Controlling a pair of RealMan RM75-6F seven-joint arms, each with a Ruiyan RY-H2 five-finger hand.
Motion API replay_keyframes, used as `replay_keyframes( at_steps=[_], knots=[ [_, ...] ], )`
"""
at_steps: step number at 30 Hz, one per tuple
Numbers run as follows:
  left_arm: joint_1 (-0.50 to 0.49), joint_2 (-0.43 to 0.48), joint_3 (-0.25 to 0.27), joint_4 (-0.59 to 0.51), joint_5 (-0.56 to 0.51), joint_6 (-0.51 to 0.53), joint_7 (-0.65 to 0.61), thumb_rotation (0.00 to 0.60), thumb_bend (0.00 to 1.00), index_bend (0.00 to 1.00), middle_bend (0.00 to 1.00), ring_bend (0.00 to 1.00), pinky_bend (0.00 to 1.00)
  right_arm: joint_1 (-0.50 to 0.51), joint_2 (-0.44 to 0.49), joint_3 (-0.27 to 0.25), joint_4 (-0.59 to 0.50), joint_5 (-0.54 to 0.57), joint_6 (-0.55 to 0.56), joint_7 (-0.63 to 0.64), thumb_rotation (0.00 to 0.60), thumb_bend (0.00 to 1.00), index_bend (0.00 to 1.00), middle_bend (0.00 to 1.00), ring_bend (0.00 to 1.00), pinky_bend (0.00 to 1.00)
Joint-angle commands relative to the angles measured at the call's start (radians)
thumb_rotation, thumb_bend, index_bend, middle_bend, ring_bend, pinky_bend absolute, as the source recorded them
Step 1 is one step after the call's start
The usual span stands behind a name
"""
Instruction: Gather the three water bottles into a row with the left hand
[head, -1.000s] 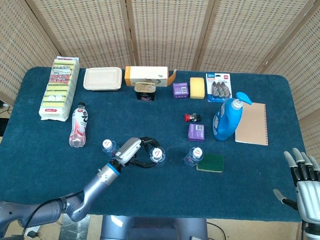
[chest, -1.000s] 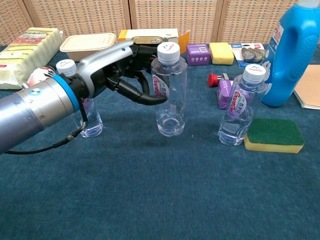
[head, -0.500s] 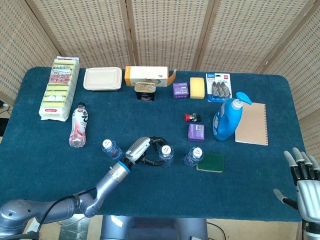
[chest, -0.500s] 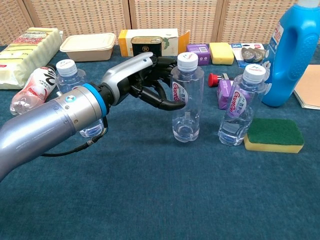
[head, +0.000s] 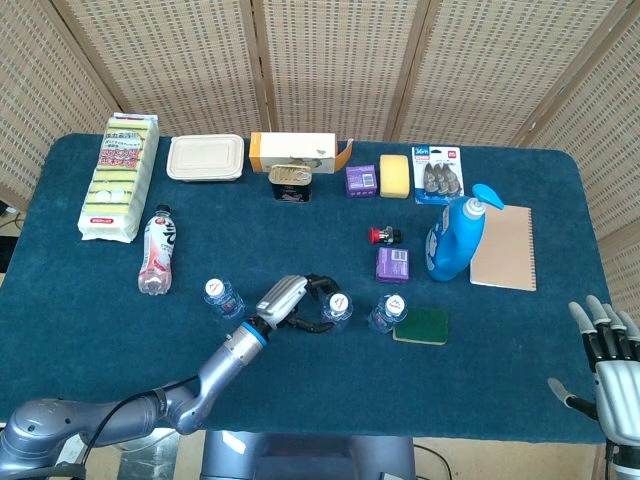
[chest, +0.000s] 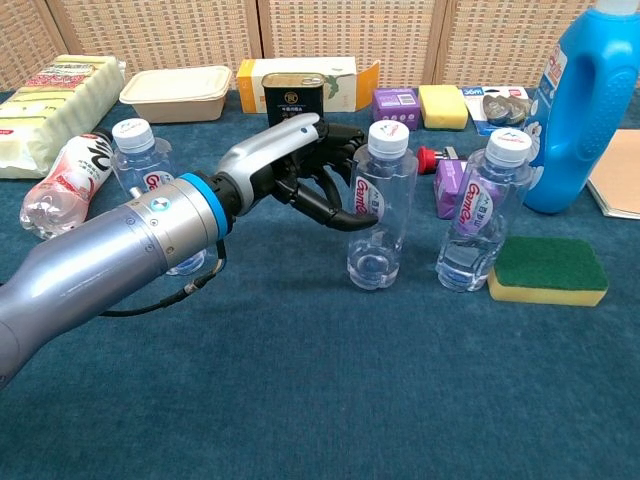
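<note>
Dark blue cloth-covered table (head: 300, 380) before woven wicker screens (head: 330, 60), crowded with packets, boxes and a tall blue detergent bottle (chest: 585, 105). Near the front edge, three small clear plastic water bottles with white caps: left water bottle (chest: 150, 170) standing alone behind the silver forearm, middle water bottle (chest: 380, 205) wrapped by the left hand (chest: 310, 175), right water bottle (chest: 478, 210) just beside a green-topped yellow sponge (chest: 548, 268). Left hand curled round the upper body of the middle bottle, dark thumb (chest: 335, 215) hooked across the front by the label, fingers seemingly behind it; bottle upright, base seemingly on the cloth, near the right bottle but apart from it. Right hand (head: 608, 365) idle at the table's front right corner, fingers spread, holding nothing. Judged as handling: nearly empty, so light and top-heavy, easily tipped by a sideways nudge at the cap; thin walls likely to dent under a hard squeeze; smooth plastic and glossy label probably slippery. Best taken around the labelled shoulder or mid-body with a gentle, enclosing wrap, kept vertical and slid or lifted low. Left bottle well apart from the other two, so the row is judged not yet complete.
</note>
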Motion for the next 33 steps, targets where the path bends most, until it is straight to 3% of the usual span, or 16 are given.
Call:
replay_keyframes(
  at_steps=[1,5,11,17,23,33],
  knots=[
    [-0.004,0.013,0.001,-0.018,-0.014,-0.030,0.000,0.600,0.27,0.43,0.35,0.27,0.37,0.000,0.000,0.000,0.000,0.000,0.001,0.001,0.600,0.16,0.00,0.00,0.00,0.00],
    [-0.006,0.028,0.000,-0.040,-0.022,-0.051,-0.011,0.600,0.26,0.18,0.15,0.15,0.32,0.000,0.000,0.000,0.001,-0.001,0.001,0.002,0.600,0.16,0.00,0.00,0.00,0.00],
    [-0.005,0.046,0.000,-0.063,-0.017,-0.054,-0.027,0.600,0.26,0.02,0.05,0.08,0.28,-0.001,0.001,0.000,0.000,-0.002,0.006,0.002,0.600,0.16,0.00,0.00,0.00,0.00],
    [0.001,0.074,0.007,-0.098,0.002,-0.046,-0.059,0.600,0.24,0.00,0.00,0.02,0.25,-0.003,0.002,-0.001,0.000,-0.006,0.009,0.005,0.600,0.16,0.00,0.00,0.00,0.00],
    [0.018,0.142,0.007,-0.203,0.039,-0.004,-0.092,0.600,0.23,0.00,0.00,0.00,0.22,-0.006,0.003,-0.004,-0.001,-0.014,0.015,0.007,0.600,0.16,0.00,0.00,0.00,0.00],
    [0.081,0.377,-0.022,-0.516,0.113,0.139,0.001,0.600,0.21,0.00,0.00,0.00,0.15,-0.008,0.002,-0.010,-0.004,-0.026,0.018,0.000,0.600,0.16,0.00,0.00,0.00,0.00]
  ],
)
